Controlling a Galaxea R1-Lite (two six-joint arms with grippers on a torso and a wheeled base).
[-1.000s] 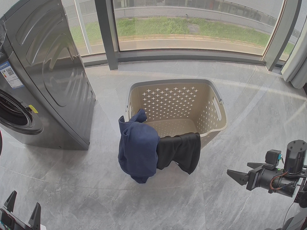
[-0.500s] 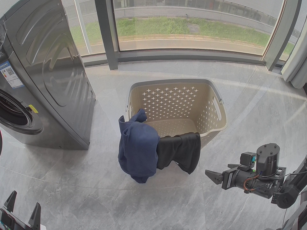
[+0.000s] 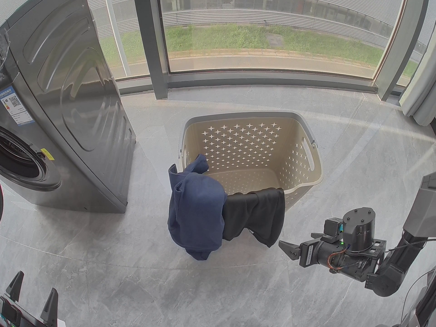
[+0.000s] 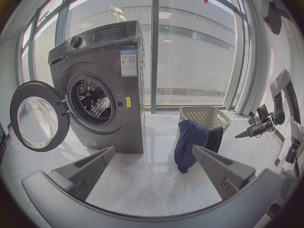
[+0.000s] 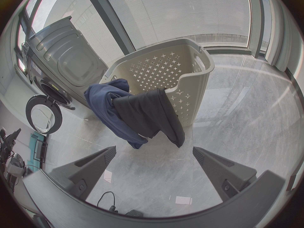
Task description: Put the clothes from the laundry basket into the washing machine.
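A beige laundry basket [image 3: 247,114] stands on the floor in the middle of the head view. A blue garment [image 3: 196,210] and a black garment [image 3: 254,214] hang side by side over its near rim, down the outside. The grey washing machine [image 3: 68,91] stands to the left, its round door [image 4: 38,116] swung open and the drum [image 4: 91,98] showing. My right gripper [image 3: 299,244] is open and empty, low over the floor, a short way right of the black garment [image 5: 148,114] and pointing at it. My left gripper [image 3: 32,294] stands open and empty at the near left.
Floor-to-ceiling windows [image 3: 272,28] run behind the basket, with a dark post [image 3: 150,37] between machine and basket. A curtain [image 3: 422,91] hangs at the far right. Bare tile floor [image 3: 136,273] lies between the basket, the machine and me.
My right gripper has moved left and lower, closing in on the black garment's side of the basket. The left gripper, the basket and the clothes have stayed put.
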